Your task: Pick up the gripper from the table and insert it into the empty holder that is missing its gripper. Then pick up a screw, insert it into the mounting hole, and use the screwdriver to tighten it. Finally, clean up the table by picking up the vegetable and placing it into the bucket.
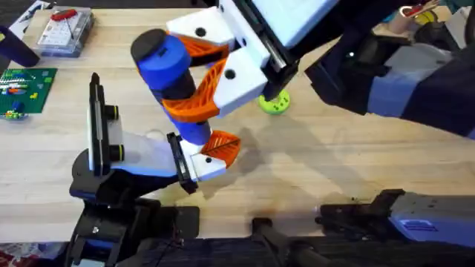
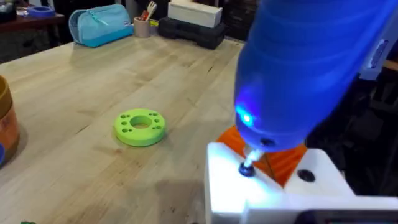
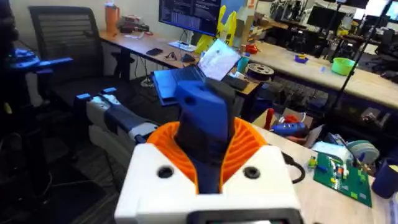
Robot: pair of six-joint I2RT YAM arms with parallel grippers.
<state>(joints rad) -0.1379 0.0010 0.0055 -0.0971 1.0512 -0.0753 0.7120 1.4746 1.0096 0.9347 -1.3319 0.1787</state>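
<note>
Screwdriver on the screw — the right claw (image 1: 194,83) is clamped around the blue screwdriver (image 1: 169,65).

The screwdriver stands tilted over the middle of the table (image 1: 334,159), its tip down on a screw (image 2: 247,167) in a white-and-orange part, a blue light glowing just above the tip. Seen from overhead, the left claw (image 1: 215,148) sits right under the tool at 5 o'clock — it is shut. A lime-green ring (image 1: 274,104) lies at 3 o'clock of the screwdriver, apart from it. In the left wrist view the bucket (image 2: 6,127) shows at the frame's edge.
</note>
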